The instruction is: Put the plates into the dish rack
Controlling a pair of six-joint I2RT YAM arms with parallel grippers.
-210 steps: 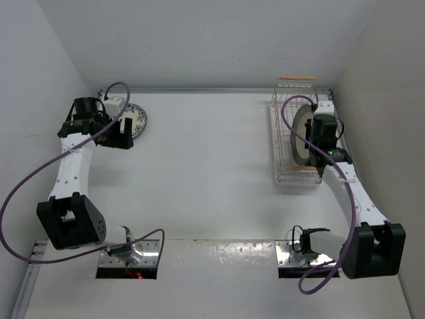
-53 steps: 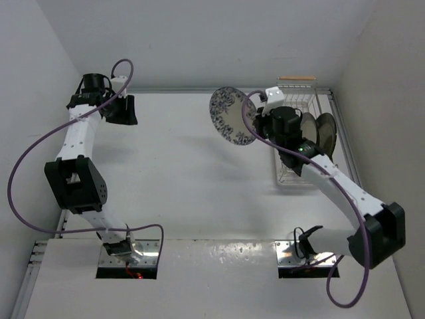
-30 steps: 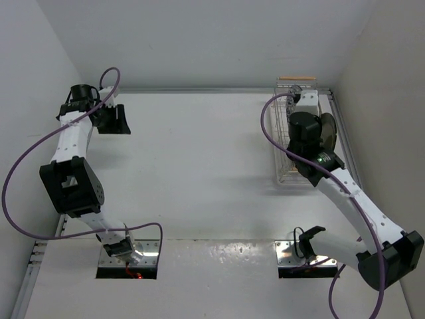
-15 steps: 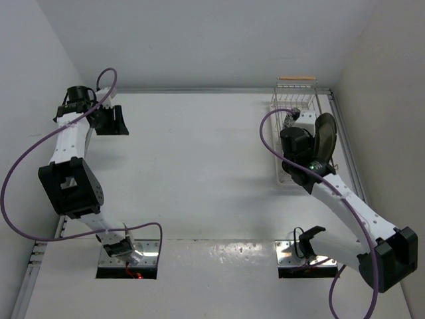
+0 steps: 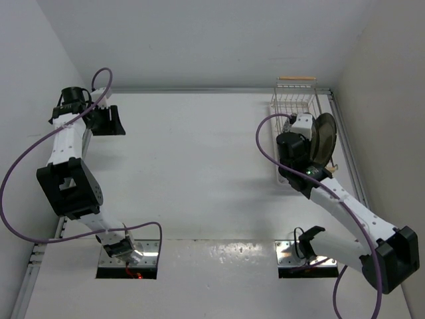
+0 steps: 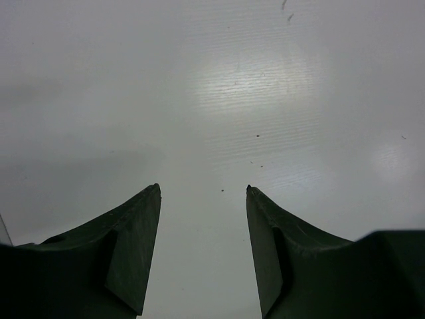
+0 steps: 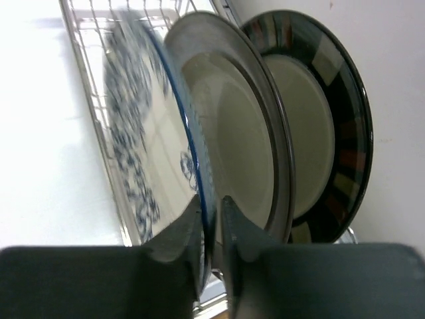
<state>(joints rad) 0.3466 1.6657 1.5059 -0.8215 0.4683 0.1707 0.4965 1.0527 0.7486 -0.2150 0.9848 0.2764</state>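
Apparently the last plate is being seated. In the right wrist view the blue floral plate [image 7: 143, 133] stands on edge in the dish rack [image 5: 292, 106], just beside the grey-rimmed plate [image 7: 239, 133], with the black-rimmed plate [image 7: 339, 113] beyond it at frame right. The right gripper [image 7: 211, 199] has narrow jaws astride the floral plate's lower rim; whether they pinch it or only flank it I cannot tell. At the upper left of the top view the left gripper [image 5: 106, 123] hangs over the table [image 5: 199, 166], jaws apart around nothing. Next, I judge, the right jaws should widen and draw straight back along the plate's plane, without knocking its neighbours.
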